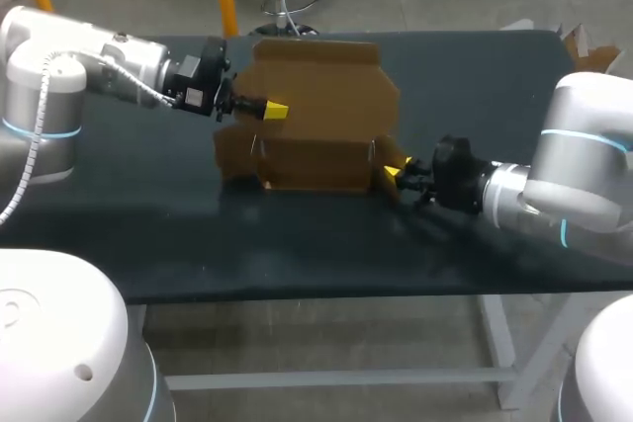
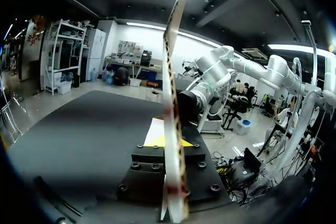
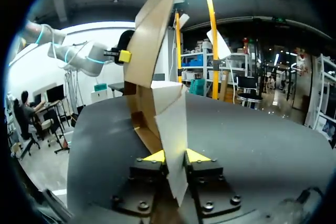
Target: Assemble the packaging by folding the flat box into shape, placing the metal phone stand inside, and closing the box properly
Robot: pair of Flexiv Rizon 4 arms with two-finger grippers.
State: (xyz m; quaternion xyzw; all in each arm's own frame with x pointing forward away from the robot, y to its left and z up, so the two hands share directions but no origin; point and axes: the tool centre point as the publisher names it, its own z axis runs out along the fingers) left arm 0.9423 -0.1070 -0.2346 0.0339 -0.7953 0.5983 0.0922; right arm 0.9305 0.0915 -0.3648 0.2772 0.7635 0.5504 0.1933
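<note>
Box (image 1: 318,96) is clamped edgewise by left tool (image 1: 275,110); it may be torn by pulling.

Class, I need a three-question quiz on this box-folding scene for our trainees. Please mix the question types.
1. True or false: the cardboard box lies flat on the table.
2. Of the left gripper and right gripper, which is shut on the box? A left only; B right only; C both.
3. Which gripper is higher up?
Key: 1 false, it stands partly folded; 2 A; 3 left.
</note>
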